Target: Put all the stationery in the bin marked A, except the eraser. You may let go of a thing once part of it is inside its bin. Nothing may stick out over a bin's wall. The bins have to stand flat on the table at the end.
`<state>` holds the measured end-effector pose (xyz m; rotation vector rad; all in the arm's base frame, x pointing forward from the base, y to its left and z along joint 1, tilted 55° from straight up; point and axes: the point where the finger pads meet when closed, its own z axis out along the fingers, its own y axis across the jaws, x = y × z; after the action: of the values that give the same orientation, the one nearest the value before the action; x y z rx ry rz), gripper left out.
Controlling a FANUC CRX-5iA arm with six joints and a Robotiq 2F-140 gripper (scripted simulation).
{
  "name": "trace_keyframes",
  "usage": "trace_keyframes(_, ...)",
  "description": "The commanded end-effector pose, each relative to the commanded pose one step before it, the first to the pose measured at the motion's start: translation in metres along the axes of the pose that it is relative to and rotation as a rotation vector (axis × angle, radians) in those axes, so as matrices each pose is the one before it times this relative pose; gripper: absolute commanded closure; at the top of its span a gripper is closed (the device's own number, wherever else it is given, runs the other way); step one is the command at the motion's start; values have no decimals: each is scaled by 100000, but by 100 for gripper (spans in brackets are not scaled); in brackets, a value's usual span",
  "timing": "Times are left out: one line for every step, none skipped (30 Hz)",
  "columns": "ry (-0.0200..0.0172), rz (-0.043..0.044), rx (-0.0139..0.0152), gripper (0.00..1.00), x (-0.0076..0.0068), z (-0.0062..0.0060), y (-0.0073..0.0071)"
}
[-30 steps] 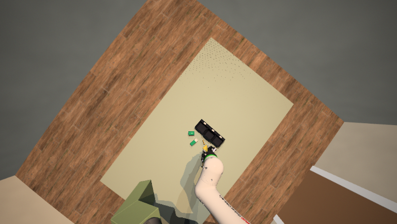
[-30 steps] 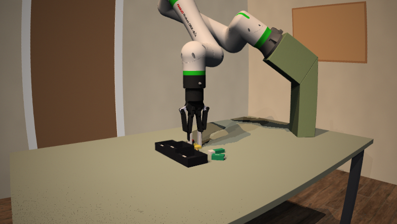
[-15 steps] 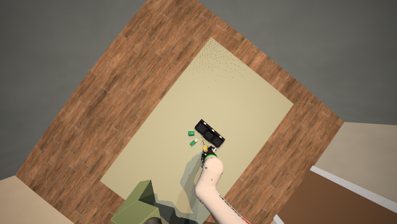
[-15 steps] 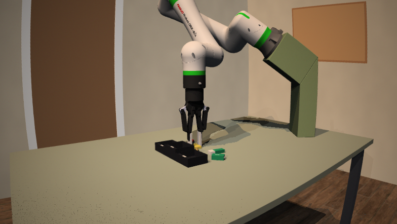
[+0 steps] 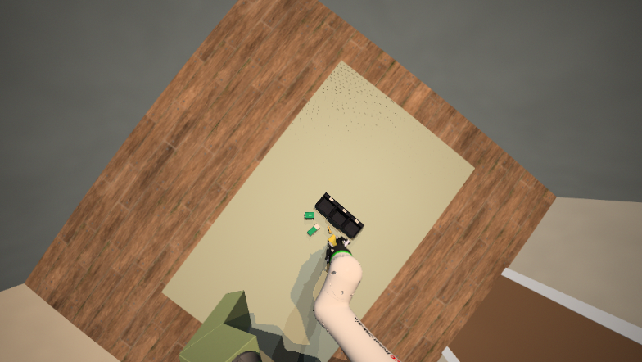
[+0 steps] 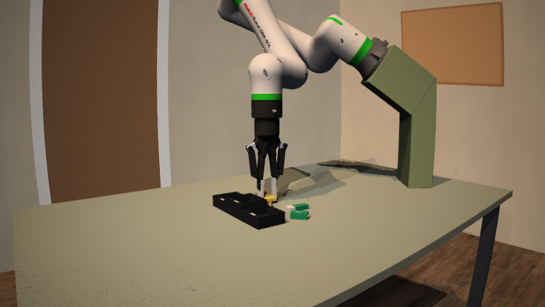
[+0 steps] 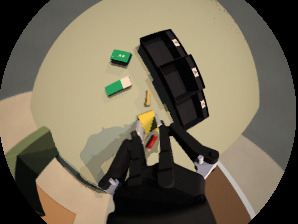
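A black row of three bins (image 5: 338,215) lies on the table; I cannot read its labels. My gripper (image 6: 267,194) stands upright beside the near end of the row, with its fingertips down at the table. The fingers are shut on a small yellow item (image 7: 147,121) that has a red one next to it. The yellow item also shows in the overhead view (image 5: 332,240). A thin orange stick (image 7: 148,99) lies just beyond it. A green and white eraser (image 5: 314,229) and a green box (image 5: 309,215) lie further out, left of the bins.
The green robot pedestal (image 6: 410,114) stands at the far right of the table. The bin row (image 6: 248,209) lies right next to the gripper's fingers.
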<state>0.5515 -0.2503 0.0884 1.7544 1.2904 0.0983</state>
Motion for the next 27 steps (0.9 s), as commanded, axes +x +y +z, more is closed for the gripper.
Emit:
trace_keyframes(-66, -25, 121, 79, 8, -1070, 13)
trace_keyframes(0, 0, 0, 79, 0, -333, 0)
trace_keyframes(0, 0, 0, 79, 0, -333, 0)
trace_keyframes(0, 0, 0, 79, 0, -333, 0)
trace_keyframes(0, 0, 0, 79, 0, -333, 0)
trace_keyframes(0, 0, 0, 79, 0, -333, 0)
trace_keyframes(0, 0, 0, 79, 0, -333, 0)
trace_keyframes(0, 0, 0, 79, 0, -333, 0)
trace_keyframes(0, 0, 0, 79, 0, -333, 0)
trace_keyframes(0, 0, 0, 79, 0, 0, 0)
trace_keyframes(0, 0, 0, 79, 0, 0, 0)
trace_keyframes(0, 0, 0, 79, 0, -333, 0)
trace_keyframes(0, 0, 0, 79, 0, -333, 0)
trace_keyframes(0, 0, 0, 79, 0, -333, 0)
trace_keyframes(0, 0, 0, 79, 0, -333, 0)
trace_keyframes(0, 0, 0, 79, 0, 0, 0)
trace_keyframes(0, 0, 0, 79, 0, 0, 0)
trace_keyframes(0, 0, 0, 79, 0, 0, 0)
trace_keyframes(0, 0, 0, 79, 0, 0, 0)
trace_keyframes(0, 0, 0, 79, 0, 0, 0)
trace_keyframes(0, 0, 0, 79, 0, 0, 0)
trace_keyframes(0, 0, 0, 79, 0, 0, 0)
trace_keyframes(0, 0, 0, 79, 0, 0, 0)
trace_keyframes(0, 0, 0, 79, 0, 0, 0)
trace_keyframes(0, 0, 0, 79, 0, 0, 0)
trace_keyframes(0, 0, 0, 79, 0, 0, 0)
trace_keyframes(0, 0, 0, 79, 0, 0, 0)
